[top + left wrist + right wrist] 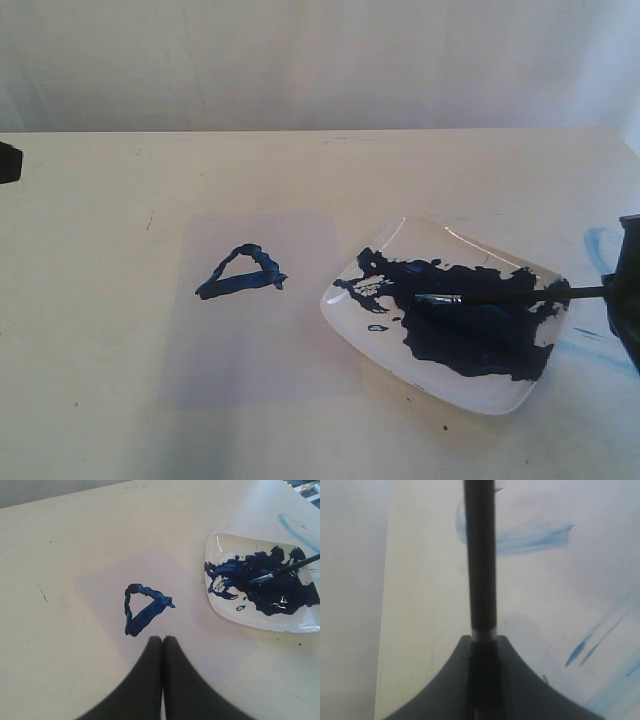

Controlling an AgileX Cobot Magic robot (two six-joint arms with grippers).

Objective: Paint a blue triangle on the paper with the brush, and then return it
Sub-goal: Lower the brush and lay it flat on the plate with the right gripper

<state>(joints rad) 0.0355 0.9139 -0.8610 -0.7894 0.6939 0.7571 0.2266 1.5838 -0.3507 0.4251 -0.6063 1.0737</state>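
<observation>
left arm [8,162]: only a dark bit shows at the far left edge of the exterior view, well apart from the paper.
left gripper [162,640]: my fingers are pressed together with nothing between them; it is held high, off to the left of the paper, and points toward the triangle.
paper [270,340]: pale sheet lying flat on the tabletop [90,300], left of centre.
blue triangle [243,272]: on the paper's upper left part, a thick wobbly dark outline, well apart from my right gripper.
plate [480,398]: white, right of the paper; its left corner sits over the paper's right edge.
paint blotch [470,335]: dark blue, covers most of the plate's middle.
brush [500,296]: nearly level across the plate, tip at the blotch, handle crossing the right rim. I cannot tell if the tip touches.
right gripper [628,290]: at the right edge, just past the plate, clamped on the brush handle; my wrist view shows the handle between both fingers.
light-blue smears [598,250]: on the tabletop around my right gripper.
</observation>
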